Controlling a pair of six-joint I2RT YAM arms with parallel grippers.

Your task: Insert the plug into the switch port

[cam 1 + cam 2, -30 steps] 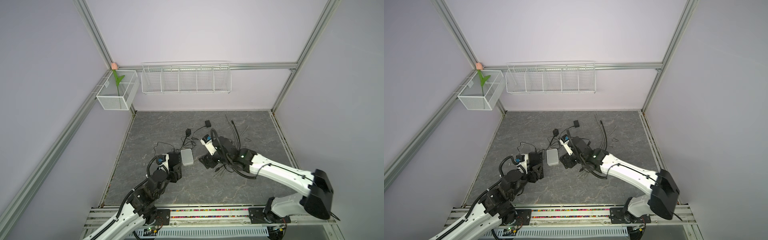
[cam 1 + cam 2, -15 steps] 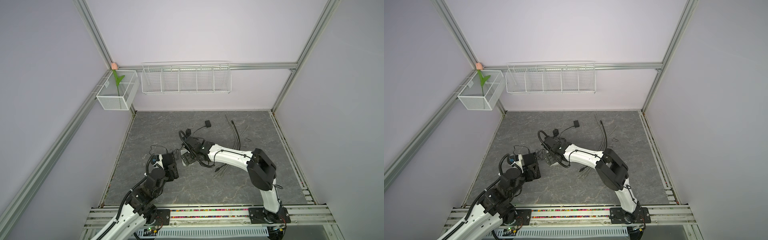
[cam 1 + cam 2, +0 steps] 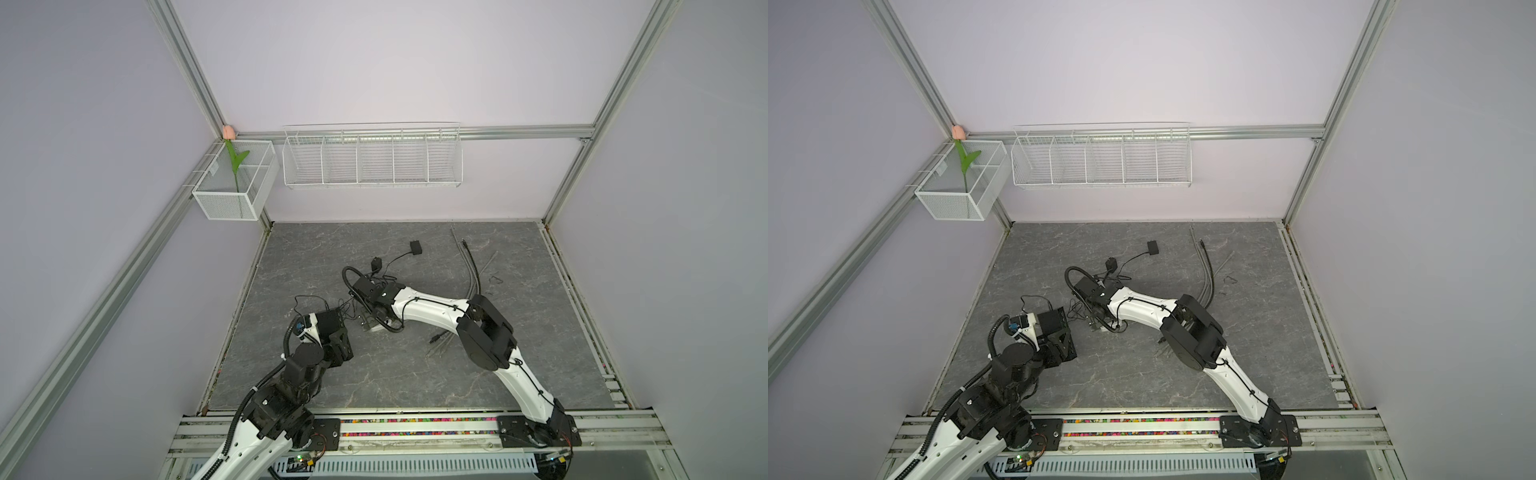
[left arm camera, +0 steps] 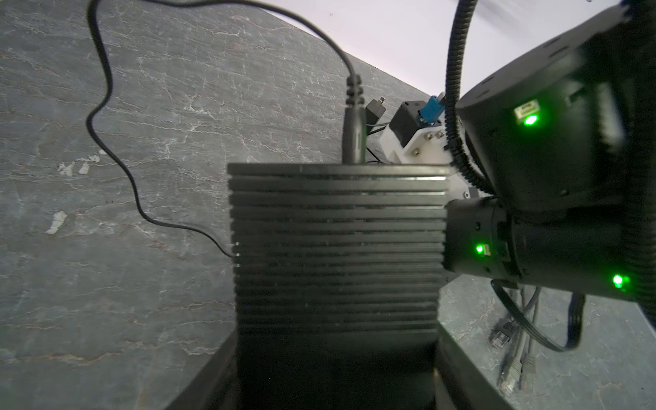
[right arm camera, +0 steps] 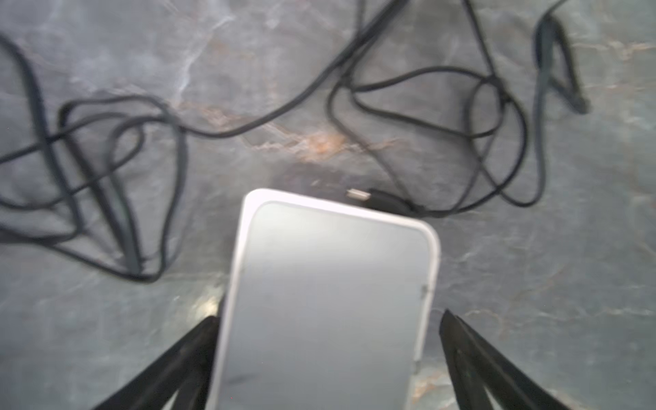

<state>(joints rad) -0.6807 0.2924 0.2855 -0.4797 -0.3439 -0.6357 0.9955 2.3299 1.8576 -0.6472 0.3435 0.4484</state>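
Plug (image 4: 353, 135), left wrist view: black barrel type, standing end-on against the far edge of the switch (image 4: 337, 248). Its tip is hidden behind that edge, so seating cannot be judged. Its thin cable (image 4: 88, 122) loops over the table (image 4: 88, 301) and meets the switch's side. Switch is a black ribbed box lying lengthwise in the left gripper (image 4: 333, 376), with dark fingers (image 4: 216, 387) closed against both long sides. Right arm (image 4: 532, 149) is close beside it, green lamps lit.

Right wrist view (blurred): right gripper (image 5: 326, 319) spread wide, a finger on each side of a grey white-rimmed box (image 5: 330, 294) that lies flat on the table; nothing gripped. A small metal-tipped connector (image 5: 358, 194) lies just beyond the box's far corner, amid tangled black cables (image 5: 142, 159).

Both top views: switch (image 3: 330, 322) (image 3: 1050, 322) is held in the left gripper left of the table's centre. It is just beside the right gripper (image 3: 368, 326), which is down over the grey box. Two black adapter blocks (image 3: 416, 247) lie further back; loose grey leads (image 3: 473, 266) lie to the right
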